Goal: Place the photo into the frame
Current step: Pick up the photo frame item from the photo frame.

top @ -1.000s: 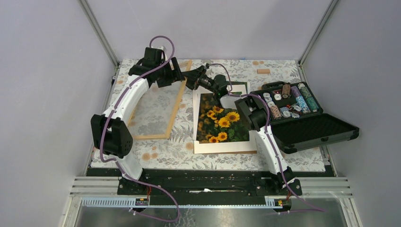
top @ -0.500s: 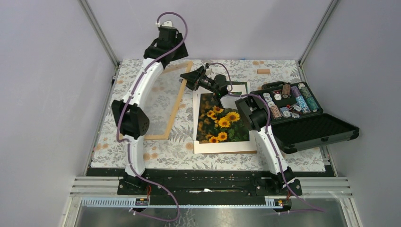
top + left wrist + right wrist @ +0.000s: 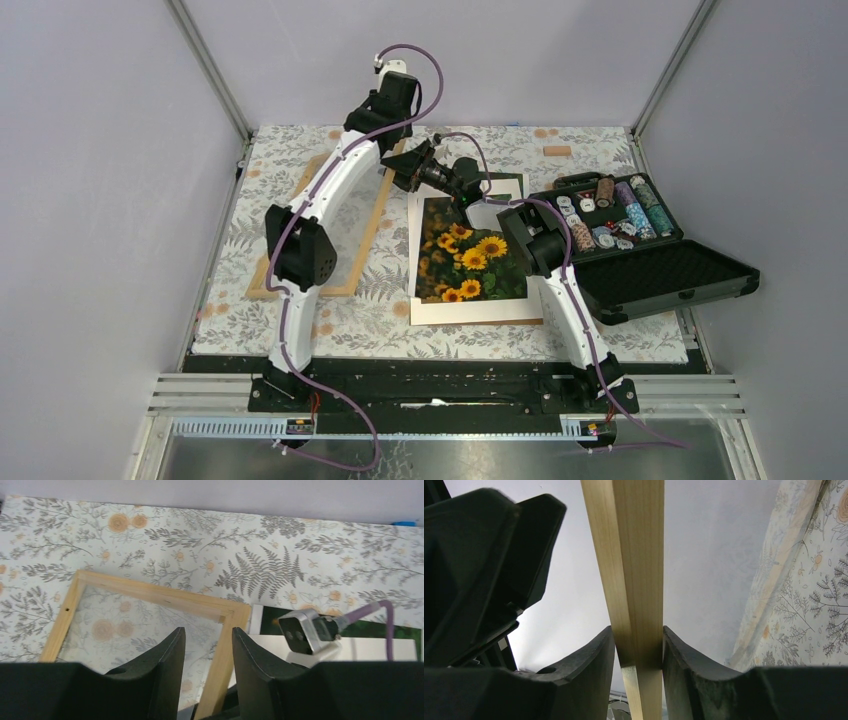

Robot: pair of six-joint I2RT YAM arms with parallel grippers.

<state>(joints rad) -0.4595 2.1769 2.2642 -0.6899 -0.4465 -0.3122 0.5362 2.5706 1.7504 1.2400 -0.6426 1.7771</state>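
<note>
Step in hand: handling the frame [image 3: 165, 593], not yet the photo [image 3: 468, 262].

- The frame is tilted up over the left half of the floral tablecloth [image 3: 600, 340], with its long rails running near to far. The pane is showing the cloth pattern through it.
- The right gripper [image 3: 638, 630] is reaching far and left, and is clamping the frame's right rail close to the far right corner. In the right wrist view the wood is sitting squarely between both fingers.
- That corner is lifted off the cloth.
- The left gripper [image 3: 207, 633] is hovering above the same far right corner. Its jaws are standing apart with nothing between them, and the pane, rail and cloth are showing below.
- The photo is lying face up on a white mat [image 3: 475, 309] just right of the frame, near the middle of the table and apart from the frame.
- An open black case [image 3: 660, 275] of poker chips is sitting at the right.

Judgement: we are early in the task, since the frame and the photo are not joined.

Next move, as we are reading it: the left gripper is needing a second hold on the far rail. Both arms can then bring the frame level over to the photo without twisting the thin wood or letting it slip from the single pinch.
</note>
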